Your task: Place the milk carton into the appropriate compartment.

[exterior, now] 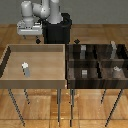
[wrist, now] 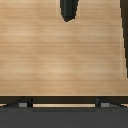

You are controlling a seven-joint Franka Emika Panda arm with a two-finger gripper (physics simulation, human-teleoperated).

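A shiny wooden floor point(exterior: 35, 112) of light brown planks lies under everything, and two trays stand on thin grey legs above it. The small upright milk carton, white on top and grey below point(exterior: 25, 69), stands inside the big light wooden tray with raised walls point(exterior: 10, 50) on the exterior view's left. It sits a bit toward that tray's left side, alone on the tray's flat bottom, touching no wall. It looks tiny next to the tray.

Just beside that tray, on the exterior view's right, is a dark brown wooden bin split into four boxes point(exterior: 98, 61). Little grey blocks point(exterior: 85, 73) sit in its boxes, one in each as far as can be seen.

Behind the trays stands the white robot arm point(exterior: 41, 10) on its black square base point(exterior: 56, 31). Its grey claw point(exterior: 31, 39) hangs past the far edge of the light tray, well apart from the milk carton. The claw holds nothing. It is too small and blurry to tell how far open it is. In the wrist view mostly the tray's light wood shows, with the claw's dark body and grey finger point(wrist: 68, 10) pads along the bottom edge.
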